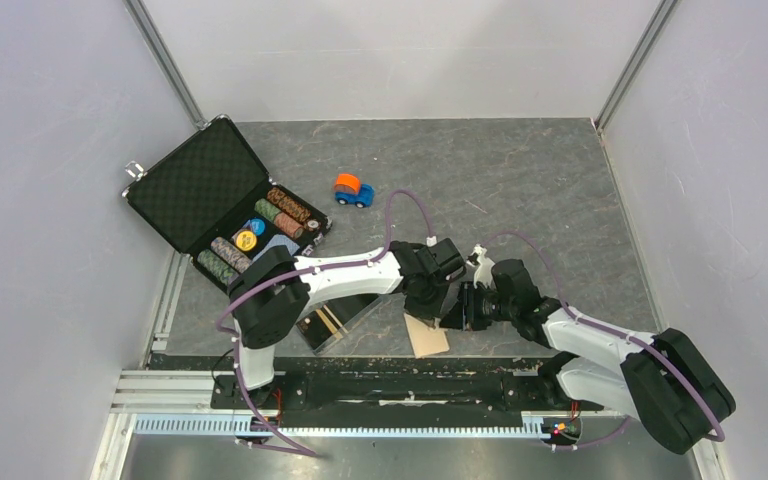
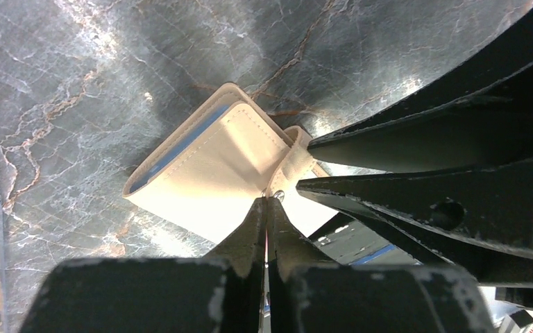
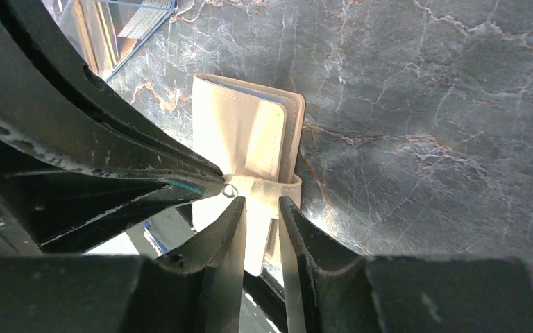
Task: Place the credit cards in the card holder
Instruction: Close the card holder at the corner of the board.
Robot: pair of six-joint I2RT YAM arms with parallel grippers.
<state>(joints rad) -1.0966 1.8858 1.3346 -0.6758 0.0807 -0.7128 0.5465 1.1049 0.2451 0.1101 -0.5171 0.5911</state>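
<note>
Left wrist view: my left gripper (image 2: 269,205) had its fingers pressed together, tips at the snap tab (image 2: 290,165) of the beige card holder (image 2: 208,166). The holder sat folded at the middle of the table's (image 1: 520,180) near edge, with a blue card (image 2: 173,149) edge showing inside. My right gripper (image 3: 261,205) fingers stood slightly apart, straddling the tab.

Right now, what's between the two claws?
The holder's snap tab, in the right wrist view: left claw at its end, right claw straddling it.
</note>
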